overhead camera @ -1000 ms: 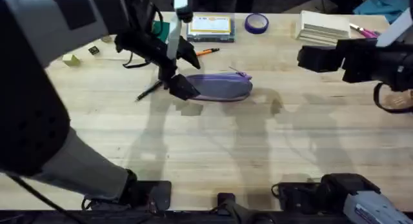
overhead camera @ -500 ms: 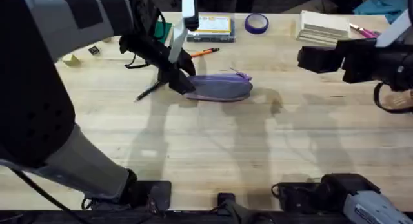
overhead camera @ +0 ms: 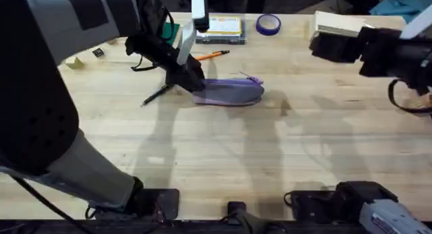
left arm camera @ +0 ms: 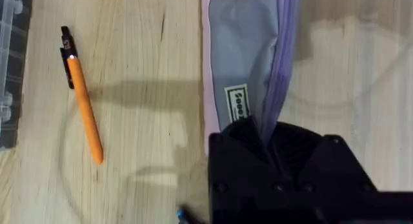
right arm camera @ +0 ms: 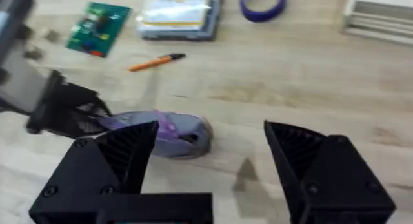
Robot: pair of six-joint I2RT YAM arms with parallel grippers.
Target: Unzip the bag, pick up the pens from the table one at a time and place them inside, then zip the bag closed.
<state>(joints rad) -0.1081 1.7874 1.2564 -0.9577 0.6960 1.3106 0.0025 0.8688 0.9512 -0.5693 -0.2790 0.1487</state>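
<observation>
The left gripper (overhead camera: 189, 80) is pinched on the left end of the bag (overhead camera: 229, 92), which lies just above the middle of the overhead frame on the table (overhead camera: 270, 160); the left wrist view shows the fabric (left arm camera: 248, 62) bunched into its black fingers. The right gripper (right arm camera: 210, 162) hangs spread wide and empty, high at the right of the overhead frame, well apart from the pouch.

The likely trouble is a one-sided hold: if the zipper is pulled while only that end is pinned, the soft pouch could drag or twist along the wood instead of opening. A slide leftward could also nudge the black pen (overhead camera: 155, 94), lying just beside the clamped end. The orange pen (overhead camera: 214, 54) sits near the bag's far side.

Toward the bottom of the frame the tabletop gives wide open room; the upper edge is crowded by a clear box (overhead camera: 220, 28) and a tape roll (overhead camera: 268, 23)
</observation>
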